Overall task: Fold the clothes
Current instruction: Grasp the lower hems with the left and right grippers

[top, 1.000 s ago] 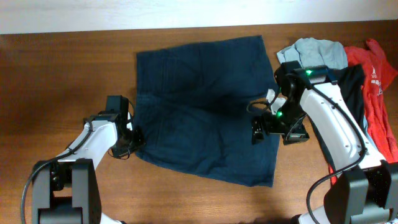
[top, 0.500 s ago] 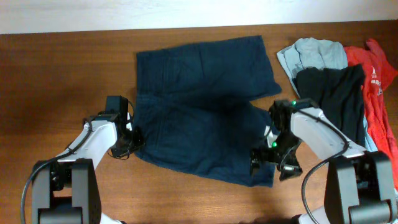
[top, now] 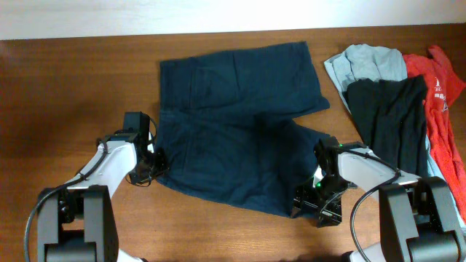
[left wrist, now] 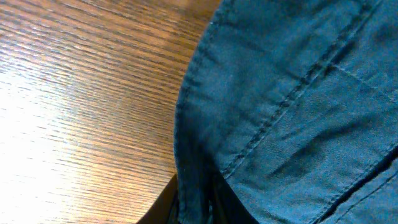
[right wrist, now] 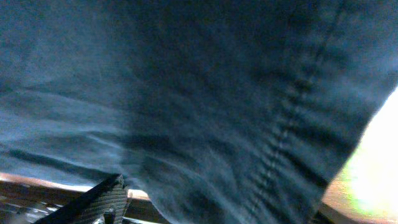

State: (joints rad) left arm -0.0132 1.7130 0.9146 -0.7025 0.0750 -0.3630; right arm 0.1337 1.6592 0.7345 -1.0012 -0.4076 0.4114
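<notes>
Sliding down since a second ago, the right gripper (top: 309, 201) meets the near corner of the shorts (top: 233, 131) spread on the table (top: 65, 87) overhead; left wrist: the left gripper (left wrist: 194, 208) pinches their hem; right wrist: cloth fills the view, grip untellable.

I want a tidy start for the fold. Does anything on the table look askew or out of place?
The shorts lie crooked: the two legs splay apart at the right, the lower one slanting away from the upper. Beside them, a loose heap of other clothes crowds the right side.
</notes>
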